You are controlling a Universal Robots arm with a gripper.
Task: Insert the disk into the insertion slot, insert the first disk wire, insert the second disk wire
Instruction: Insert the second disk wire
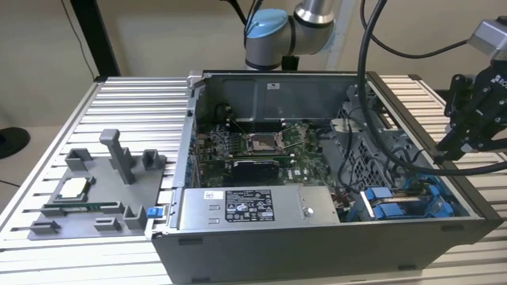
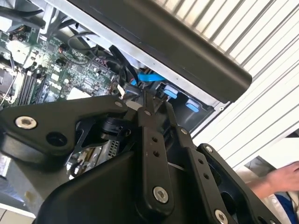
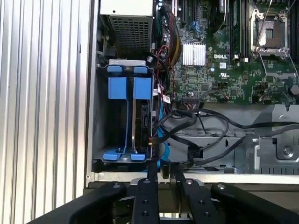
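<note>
The robot's claw [image 1: 447, 151] hangs above the right-hand wall of an open computer case [image 1: 317, 249], at the exterior view's right edge, a little above mid-frame. It is apart, but we cannot tell whether it is clamped on anything. The disk [image 1: 396, 205], in its blue carrier, sits on edge in the drive bay at the case's lower right corner in the exterior view, below the claw. In the first wrist view we look past the claw into that bay, where black cables [image 3: 196, 121] and a blue cable [image 3: 162, 147] run just beside the disk, between it and the green circuit board [image 3: 210, 74]. A grey labelled power box [image 1: 246, 208] lies along the case's front, lower centre of the exterior view. The case stands on a slatted metal table [image 1: 135, 101], with a grey parts tray [image 1: 87, 196] at the exterior view's left. In the second wrist view we glimpse a person's hand [image 2: 280, 179] beyond the table.
</note>
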